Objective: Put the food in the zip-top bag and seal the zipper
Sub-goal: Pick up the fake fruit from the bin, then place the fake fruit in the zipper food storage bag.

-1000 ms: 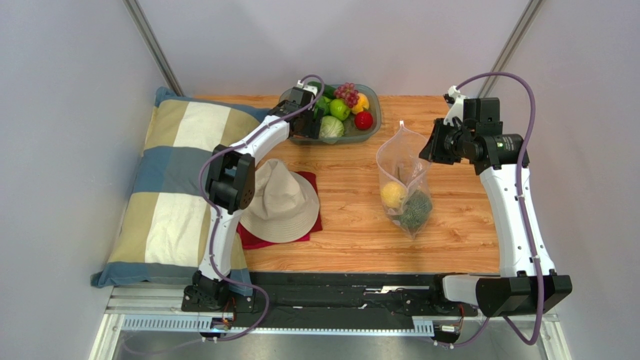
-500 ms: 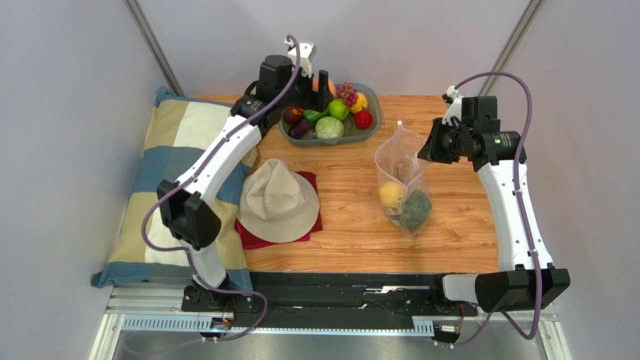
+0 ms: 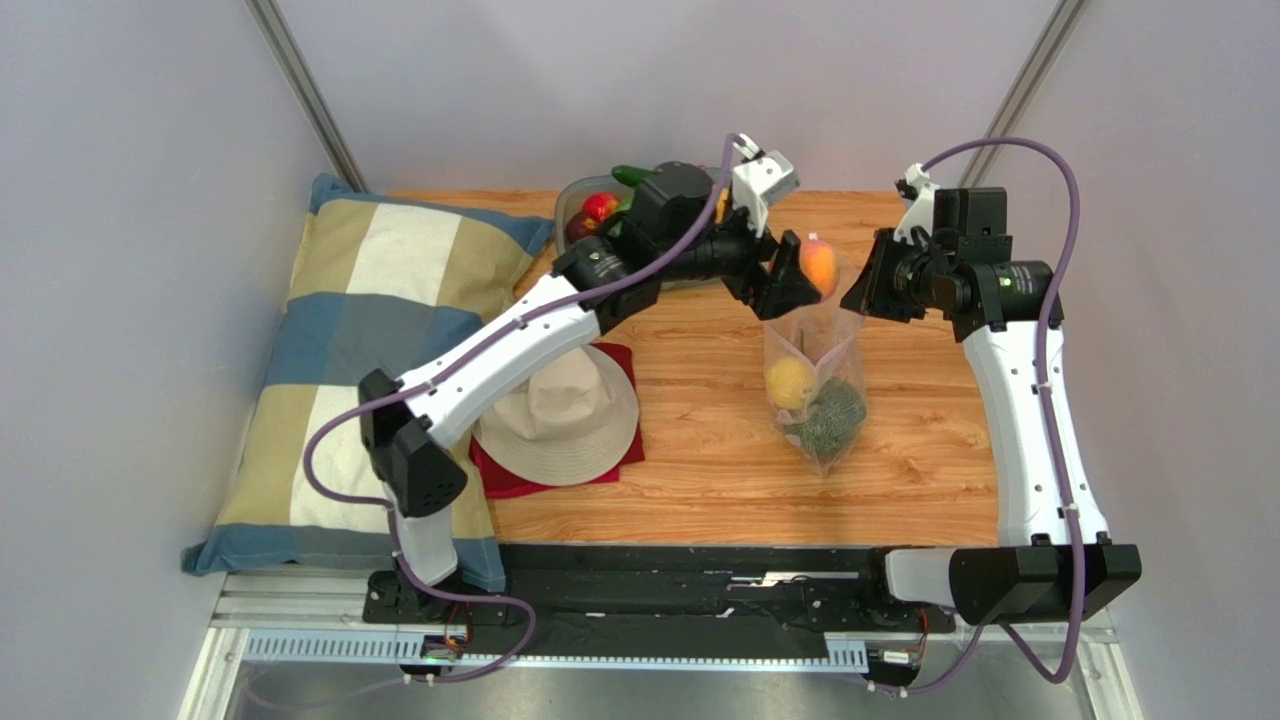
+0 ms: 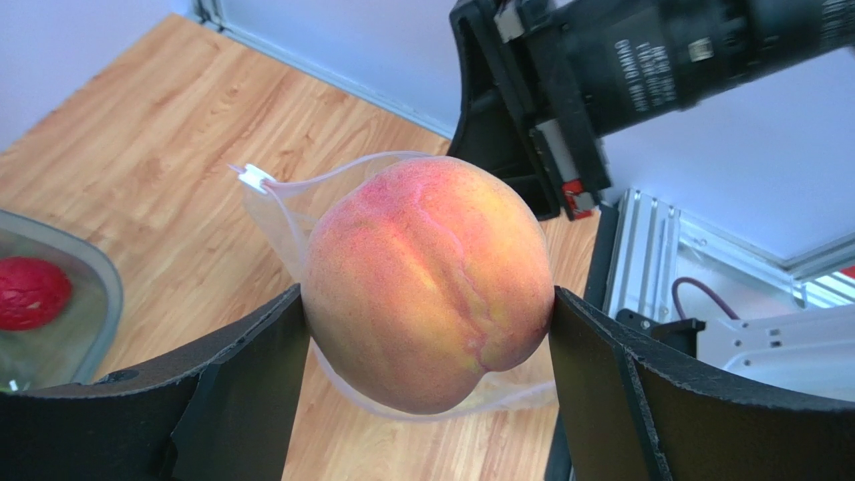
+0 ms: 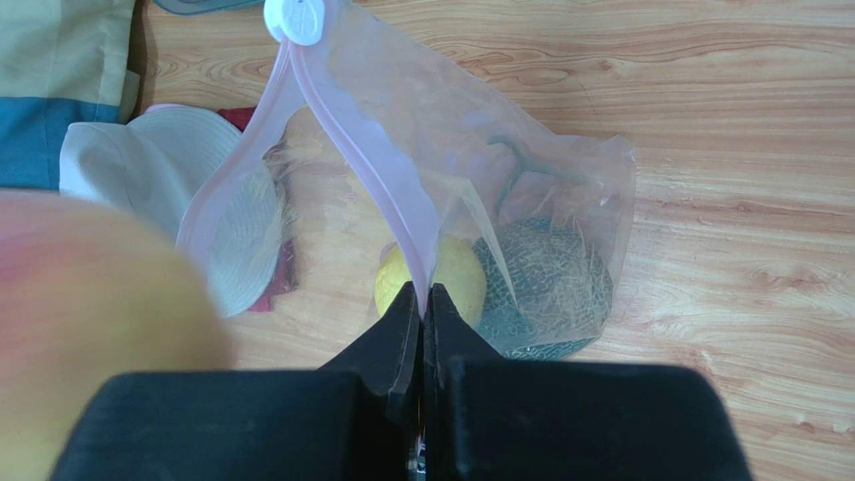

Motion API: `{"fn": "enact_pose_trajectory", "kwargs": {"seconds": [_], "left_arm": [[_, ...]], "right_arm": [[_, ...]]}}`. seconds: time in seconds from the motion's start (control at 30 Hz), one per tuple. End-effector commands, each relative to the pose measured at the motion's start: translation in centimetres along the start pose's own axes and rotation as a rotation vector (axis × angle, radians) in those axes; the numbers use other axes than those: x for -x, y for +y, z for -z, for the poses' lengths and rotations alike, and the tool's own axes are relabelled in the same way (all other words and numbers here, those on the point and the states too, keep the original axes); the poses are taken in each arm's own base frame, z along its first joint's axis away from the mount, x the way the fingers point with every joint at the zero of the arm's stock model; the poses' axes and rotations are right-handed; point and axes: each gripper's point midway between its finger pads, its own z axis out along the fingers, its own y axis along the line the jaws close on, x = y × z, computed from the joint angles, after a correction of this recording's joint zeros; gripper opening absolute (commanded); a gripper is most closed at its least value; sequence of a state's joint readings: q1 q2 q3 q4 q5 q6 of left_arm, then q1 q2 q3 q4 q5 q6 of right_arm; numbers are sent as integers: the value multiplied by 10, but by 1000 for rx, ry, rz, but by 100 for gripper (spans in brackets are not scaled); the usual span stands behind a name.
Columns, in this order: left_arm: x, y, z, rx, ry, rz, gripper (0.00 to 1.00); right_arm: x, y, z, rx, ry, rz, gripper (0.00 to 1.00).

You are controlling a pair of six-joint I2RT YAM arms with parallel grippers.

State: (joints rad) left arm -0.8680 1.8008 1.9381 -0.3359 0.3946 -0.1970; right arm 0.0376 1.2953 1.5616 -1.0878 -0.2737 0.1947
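Peach [image 4: 426, 286], rosy-orange and round, above the zip-top bag's [image 5: 522, 200] open mouth.
Left gripper [image 3: 801, 272], arm stretched far right, clamps it; right gripper [image 5: 423, 301], raised, pinches the pink zipper [image 5: 371, 170] tight.

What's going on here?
The left hand holds a peach at the open mouth of the bag. The right hand pinches the zipper, holding the bag up. A pear and a melon lie inside. More food sits in the bowl.

Bright, even light; peach [image 5: 90, 321] blurred close-up.
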Motion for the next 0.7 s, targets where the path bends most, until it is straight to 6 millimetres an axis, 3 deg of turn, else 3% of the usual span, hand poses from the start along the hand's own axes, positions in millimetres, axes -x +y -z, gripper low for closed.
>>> {"fn": "enact_pose_trajectory", "kwargs": {"seconds": [0.0, 0.07, 0.17, 0.27, 0.3, 0.33, 0.4, 0.47, 0.67], "left_arm": [[-4, 8, -27, 30, 10, -32, 69], [-15, 19, -36, 60, 46, -31, 77], [-3, 31, -28, 137, 35, -54, 98], [4, 41, -11, 193, 13, -57, 99], [-6, 48, -7, 217, 33, -39, 99], [-1, 48, 2, 231, 22, -37, 99], [-14, 56, 9, 263, 49, -21, 99], [-14, 60, 20, 293, 47, -28, 99], [-54, 63, 14, 283, 162, 59, 99]], "right_arm": [[12, 8, 17, 21, -62, 4, 0], [11, 8, 16, 17, -58, 1, 0], [13, 6, 19, 6, -67, 6, 0], [17, 2, 21, -26, -84, 11, 0], [19, 1, 22, -31, -90, 12, 0], [20, 1, 23, -34, -92, 13, 0], [21, 1, 23, -36, -96, 19, 0], [18, 1, 22, -31, -88, 18, 0], [13, 4, 19, -8, -75, 13, 0]]}}
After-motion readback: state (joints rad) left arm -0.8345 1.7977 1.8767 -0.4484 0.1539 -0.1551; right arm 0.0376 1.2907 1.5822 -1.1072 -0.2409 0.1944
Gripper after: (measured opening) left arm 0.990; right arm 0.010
